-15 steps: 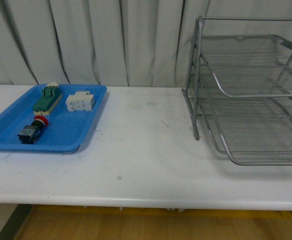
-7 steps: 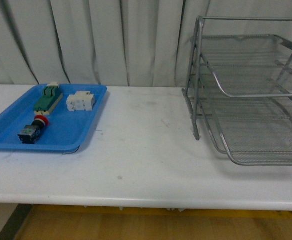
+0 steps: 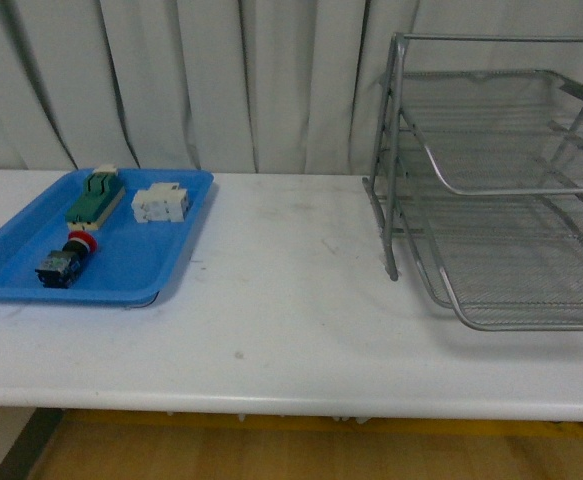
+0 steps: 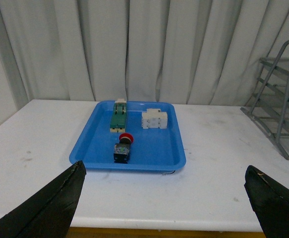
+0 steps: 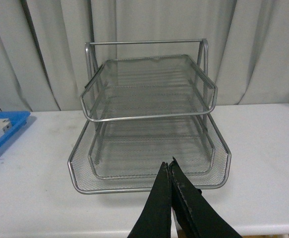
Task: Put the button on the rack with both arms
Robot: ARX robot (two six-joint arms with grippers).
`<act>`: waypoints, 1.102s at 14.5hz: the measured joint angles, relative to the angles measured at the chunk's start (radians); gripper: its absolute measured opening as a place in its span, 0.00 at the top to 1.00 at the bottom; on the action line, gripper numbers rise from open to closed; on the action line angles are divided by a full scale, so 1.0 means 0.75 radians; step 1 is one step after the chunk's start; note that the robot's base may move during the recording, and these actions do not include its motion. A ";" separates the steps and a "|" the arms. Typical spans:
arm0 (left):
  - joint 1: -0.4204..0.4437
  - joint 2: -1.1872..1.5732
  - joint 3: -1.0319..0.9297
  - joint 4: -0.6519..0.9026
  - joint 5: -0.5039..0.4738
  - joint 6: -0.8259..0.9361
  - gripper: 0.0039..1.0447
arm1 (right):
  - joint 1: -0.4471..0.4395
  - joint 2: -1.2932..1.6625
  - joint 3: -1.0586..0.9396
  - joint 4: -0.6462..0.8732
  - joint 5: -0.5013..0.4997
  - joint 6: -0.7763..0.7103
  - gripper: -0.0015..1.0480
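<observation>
The button [image 3: 64,258], red cap on a dark body, lies in the front part of a blue tray [image 3: 156,255] at the table's left; the left wrist view shows the button [image 4: 122,148] too. The silver wire rack [image 3: 511,190] stands at the right, its two tiers facing forward; in the right wrist view the rack [image 5: 149,119] stands straight ahead. My left gripper [image 4: 166,191] is open and wide, well short of the tray, nothing between its fingers [image 4: 55,203]. My right gripper [image 5: 168,167] is shut and empty, well short of the rack. Neither arm shows in the front view.
In the blue tray [image 4: 149,153] also lie a green-and-cream block [image 3: 95,196] and a white blocky component [image 3: 161,203]. White curtains hang behind the white table [image 3: 281,300]. The table's front edge runs near the bottom of the front view.
</observation>
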 joint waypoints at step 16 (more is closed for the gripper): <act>0.000 0.000 0.000 -0.001 0.000 0.000 0.06 | 0.000 -0.414 0.001 -0.428 0.000 -0.002 0.50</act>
